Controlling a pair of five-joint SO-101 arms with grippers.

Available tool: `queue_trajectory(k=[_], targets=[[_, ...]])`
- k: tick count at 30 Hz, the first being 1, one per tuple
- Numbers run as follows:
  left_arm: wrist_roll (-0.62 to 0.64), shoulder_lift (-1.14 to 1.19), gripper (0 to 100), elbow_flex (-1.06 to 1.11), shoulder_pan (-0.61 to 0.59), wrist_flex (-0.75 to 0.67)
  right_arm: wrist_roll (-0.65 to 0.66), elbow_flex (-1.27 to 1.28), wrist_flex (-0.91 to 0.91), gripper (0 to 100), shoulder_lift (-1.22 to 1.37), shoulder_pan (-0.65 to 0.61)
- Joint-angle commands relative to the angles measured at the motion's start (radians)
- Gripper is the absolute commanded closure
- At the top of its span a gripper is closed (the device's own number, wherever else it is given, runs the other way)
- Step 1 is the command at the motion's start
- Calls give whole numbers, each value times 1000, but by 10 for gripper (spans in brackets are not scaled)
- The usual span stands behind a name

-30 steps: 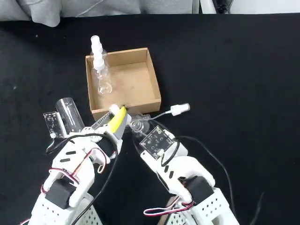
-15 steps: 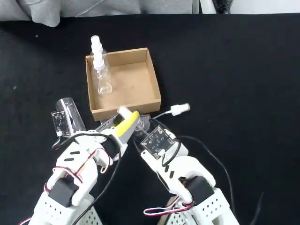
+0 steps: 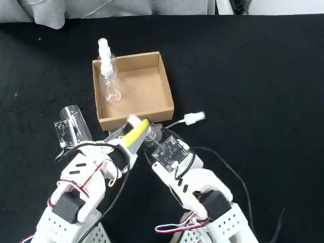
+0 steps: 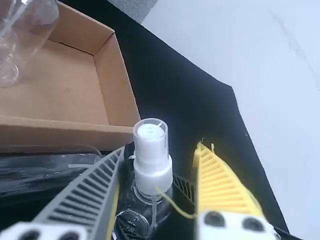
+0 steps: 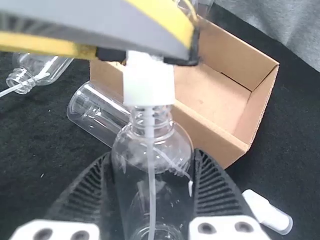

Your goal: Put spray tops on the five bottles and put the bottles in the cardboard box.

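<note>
My right gripper (image 5: 150, 175) is shut on a clear bottle (image 5: 152, 150), held upright just in front of the cardboard box (image 3: 152, 91). A white spray top (image 4: 151, 150) sits on the bottle's neck with its tube down inside. My left gripper (image 4: 157, 170) is part open around this top, with its grey finger (image 4: 90, 195) on one side and its yellow finger on the other. In the high view both grippers meet at the box's front wall, around the bottle (image 3: 152, 134). Two capped bottles (image 3: 107, 71) stand in the box along its left wall.
A loose spray top (image 3: 194, 118) with its tube lies on the black table right of the box's front corner. An uncapped bottle (image 3: 76, 124) lies left of the box. Another clear bottle (image 5: 95, 112) lies along the box's front wall.
My left gripper carried the spray top to the right, onto the bottle in the right gripper. Over the last half second my left gripper opened.
</note>
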Motion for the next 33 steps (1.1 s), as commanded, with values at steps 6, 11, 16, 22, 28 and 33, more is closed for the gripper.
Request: queue_trajectory(k=[6, 11, 16, 22, 28, 33], targets=[[87, -11, 805, -116, -97, -3, -117, -4, -75, 928, -101, -9], [104, -11, 805, -124, -168, -5, -120, -4, -101, 928, -101, -9], [104, -11, 805, -120, -177, 2, -120, -4, -169, 928, -101, -9], [135, -11, 805, -117, -240, 3, -120, -4, -215, 926, -101, -8], [146, -11, 805, -87, -263, -17, -120, -4, -250, 927, -101, -8], [141, -11, 805, -28, -263, -106, -120, -4, -245, 927, -101, -14]])
